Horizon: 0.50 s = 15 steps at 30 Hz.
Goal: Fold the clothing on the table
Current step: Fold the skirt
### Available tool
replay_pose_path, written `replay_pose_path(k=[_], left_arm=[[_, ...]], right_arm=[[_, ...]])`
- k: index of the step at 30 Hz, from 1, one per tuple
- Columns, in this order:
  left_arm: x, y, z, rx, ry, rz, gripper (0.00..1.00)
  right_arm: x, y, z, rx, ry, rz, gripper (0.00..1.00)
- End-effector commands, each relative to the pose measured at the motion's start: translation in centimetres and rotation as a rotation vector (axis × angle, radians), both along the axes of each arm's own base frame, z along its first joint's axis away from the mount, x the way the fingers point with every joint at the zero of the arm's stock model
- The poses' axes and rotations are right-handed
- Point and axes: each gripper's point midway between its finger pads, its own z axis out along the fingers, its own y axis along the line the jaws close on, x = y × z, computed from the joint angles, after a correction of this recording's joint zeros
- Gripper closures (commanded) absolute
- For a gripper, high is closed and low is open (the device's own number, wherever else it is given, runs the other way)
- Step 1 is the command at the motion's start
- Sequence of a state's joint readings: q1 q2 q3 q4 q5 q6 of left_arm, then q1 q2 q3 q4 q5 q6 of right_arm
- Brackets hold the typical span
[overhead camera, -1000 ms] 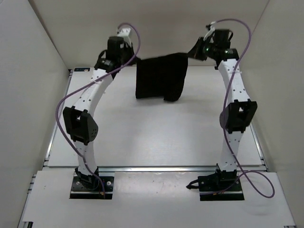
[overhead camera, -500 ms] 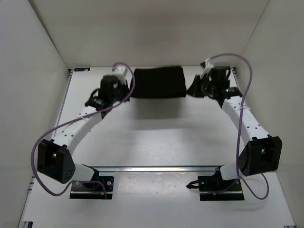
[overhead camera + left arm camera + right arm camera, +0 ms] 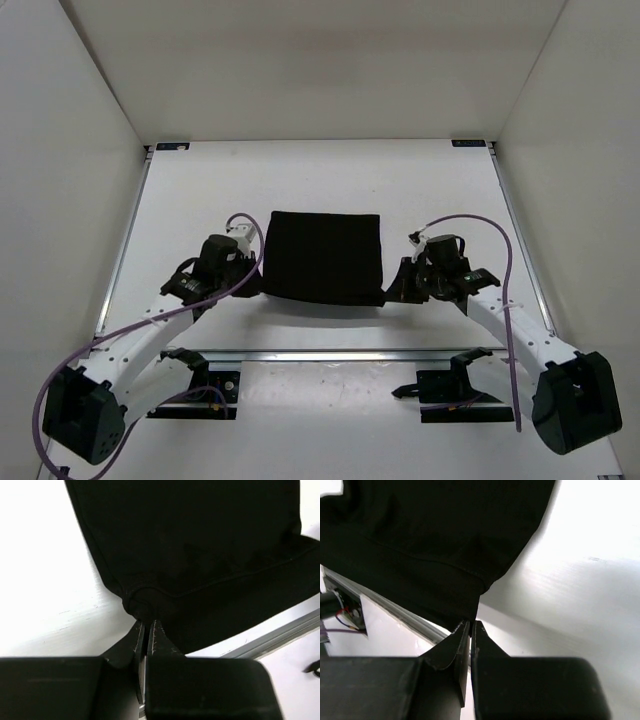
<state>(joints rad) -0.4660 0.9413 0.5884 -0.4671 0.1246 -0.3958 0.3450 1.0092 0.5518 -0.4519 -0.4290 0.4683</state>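
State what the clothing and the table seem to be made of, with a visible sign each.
The clothing: soft matte black fabric, probably knit; stitched hem, limp folds. The table: hard, smooth white board, perhaps laminate, faintly glossy; soft sheen.

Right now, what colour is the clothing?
Plain black, no pattern; the clothing shows best in the top view.

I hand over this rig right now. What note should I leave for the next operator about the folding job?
Left gripper: jaws shut on the clothing at its near left corner.
Right gripper: jaws shut on its near right corner.
The clothing is held up as a dark rectangle over the middle of the table.
Done: apparently one fold at least; layers show in the wrist views.
To do: release both corners, check shape, perhaps fold again.
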Motion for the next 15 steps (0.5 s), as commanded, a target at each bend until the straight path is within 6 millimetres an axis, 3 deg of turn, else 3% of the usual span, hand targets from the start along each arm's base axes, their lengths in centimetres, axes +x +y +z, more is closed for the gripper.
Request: replay_pose_path(k=[1,5,7,9,10,11,13,14,15], left_arm=[[1.0,1.4,-0.9,0.029,0.074,0.080,1.00],[4.4,0.4,1.4,0.065,-0.007,0.064,1.00],[6.3,0.3,1.5,0.066,-0.013,0.075,1.00],[9.2,-0.4,3.5,0.064,-0.072,0.073,1.00],[10.4,-0.2,3.1,0.102,-0.072,0.066,1.00],[12.7,-0.7,4.4,0.115,-0.102,0.076,1.00],[17.2,-1.5,9.9,0.115,-0.217,0.083,1.00],[18.4,-1.6,9.3,0.136,-0.201,0.074,1.00],[20.2,-2.1,12.9,0.112,-0.267,0.083,1.00]], right_arm=[[2.2,-0.8,0.3,-0.002,-0.024,-0.056,1.00],[6.2,-0.4,3.0,-0.012,-0.129,-0.032,1.00],[8.3,-0.3,3.5,0.002,-0.139,-0.032,1.00],[11.6,-0.7,5.6,0.003,-0.208,-0.035,1.00],[13.7,-0.7,7.1,-0.008,-0.252,-0.025,1.00],[15.1,-1.2,6.9,-0.025,-0.236,-0.034,1.00],[19.9,-1.8,12.2,-0.045,-0.358,-0.034,1.00],[22.2,-1.9,15.2,-0.050,-0.426,-0.037,0.99],[23.2,-2.2,15.5,-0.058,-0.421,-0.045,1.00]])
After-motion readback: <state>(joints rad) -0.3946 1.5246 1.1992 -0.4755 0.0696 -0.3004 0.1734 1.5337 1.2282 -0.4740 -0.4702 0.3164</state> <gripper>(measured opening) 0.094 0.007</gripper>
